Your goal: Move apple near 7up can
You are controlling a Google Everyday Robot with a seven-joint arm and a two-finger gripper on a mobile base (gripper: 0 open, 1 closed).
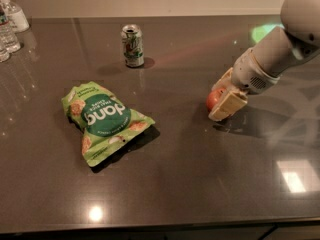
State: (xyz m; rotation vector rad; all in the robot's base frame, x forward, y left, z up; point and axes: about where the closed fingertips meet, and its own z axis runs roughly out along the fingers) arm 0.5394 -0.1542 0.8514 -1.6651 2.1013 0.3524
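Observation:
The apple [213, 98], small and red-orange, sits on the dark table at the right, mostly covered by my gripper. My gripper [218, 100] reaches in from the upper right and is closing on the apple, one cream finger [227, 105] in front of it and the other behind it. The apple rests on the table between them. The 7up can [133, 45], silver-white with green markings, stands upright at the back centre, well left of the apple and gripper.
A green snack bag [102, 119] lies flat at left centre, between the can and the front edge. Clear plastic water bottles [11, 21] stand at the far left back corner. The table's front edge [160, 224] runs along the bottom.

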